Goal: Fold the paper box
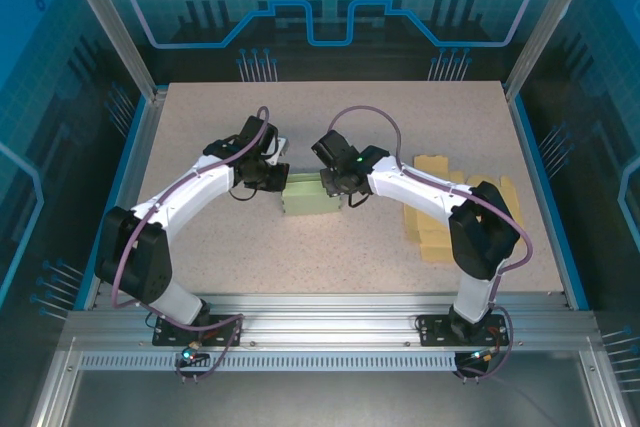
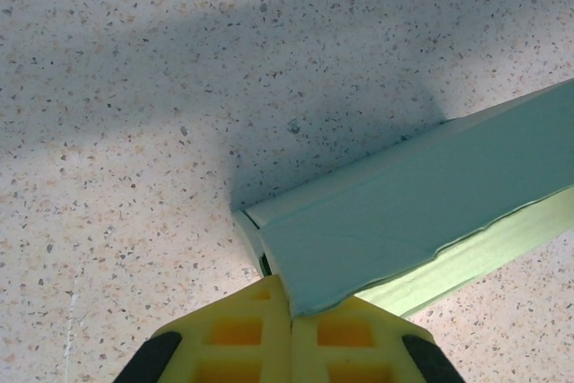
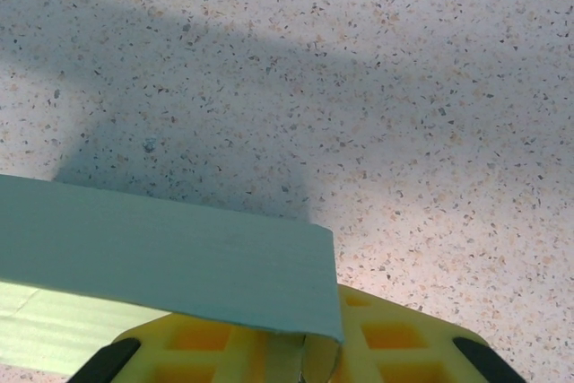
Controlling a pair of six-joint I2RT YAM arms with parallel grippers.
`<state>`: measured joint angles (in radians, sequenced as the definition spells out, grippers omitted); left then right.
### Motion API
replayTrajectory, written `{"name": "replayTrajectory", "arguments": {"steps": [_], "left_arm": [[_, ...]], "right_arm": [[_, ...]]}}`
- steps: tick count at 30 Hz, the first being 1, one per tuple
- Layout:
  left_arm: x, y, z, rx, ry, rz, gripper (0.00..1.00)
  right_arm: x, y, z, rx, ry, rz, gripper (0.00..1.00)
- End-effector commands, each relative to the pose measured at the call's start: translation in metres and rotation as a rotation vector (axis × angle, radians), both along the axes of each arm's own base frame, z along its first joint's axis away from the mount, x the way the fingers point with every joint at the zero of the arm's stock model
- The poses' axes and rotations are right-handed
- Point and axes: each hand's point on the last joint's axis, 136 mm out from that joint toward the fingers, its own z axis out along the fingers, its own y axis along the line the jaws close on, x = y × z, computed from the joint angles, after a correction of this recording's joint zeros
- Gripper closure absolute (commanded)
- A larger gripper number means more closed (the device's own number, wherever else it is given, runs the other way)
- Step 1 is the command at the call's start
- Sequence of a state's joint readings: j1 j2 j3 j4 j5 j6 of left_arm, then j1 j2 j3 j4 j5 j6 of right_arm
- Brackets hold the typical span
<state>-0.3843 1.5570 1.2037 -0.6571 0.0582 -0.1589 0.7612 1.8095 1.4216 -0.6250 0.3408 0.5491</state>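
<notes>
Left gripper: jaws pressed together on a thin paper edge at the box's left end corner; the yellow fingers meet with only that edge between them
Right gripper: narrow; part open around the panel at the box's right end; the panel's edge runs down between the two fingers
Paper box: pale green; middle of the table, long side running left to right, one gripper at each end; cannot tell whether it rests on the surface or hangs just above it
Tan stack: flat sheets at the right side, well apart from the box, partly under the right arm
Handling (judgement): light; thin card, so the walls likely flex and crease under a hard squeeze; smooth faces may slip; one long edge in the left wrist view looks slightly ragged, so probably tears easily
Where to hold (judgement): single walls near the end corners and fold lines, where the card is stiffest; avoid the middle of a long panel
Writing: none legible on box, fingers or table
</notes>
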Motion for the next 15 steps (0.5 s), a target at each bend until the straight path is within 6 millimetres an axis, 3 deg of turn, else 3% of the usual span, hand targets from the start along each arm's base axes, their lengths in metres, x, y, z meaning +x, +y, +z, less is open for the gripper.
{"name": "replayTrajectory", "arguments": {"steps": [1,9,15], "left_arm": [[-0.001,-0.028,0.006,-0.117,-0.003,-0.059,0.94],[-0.003,-0.026,0.004,-0.117,0.001,-0.058,0.94],[-0.006,-0.022,-0.015,-0.088,0.036,-0.049,0.95]], "right_arm": [[-0.012,0.019,-0.010,0.000,0.040,0.065,0.76],[-0.012,0.020,-0.012,-0.002,0.043,0.065,0.76],[-0.012,0.021,-0.010,0.000,0.041,0.066,0.77]]}}
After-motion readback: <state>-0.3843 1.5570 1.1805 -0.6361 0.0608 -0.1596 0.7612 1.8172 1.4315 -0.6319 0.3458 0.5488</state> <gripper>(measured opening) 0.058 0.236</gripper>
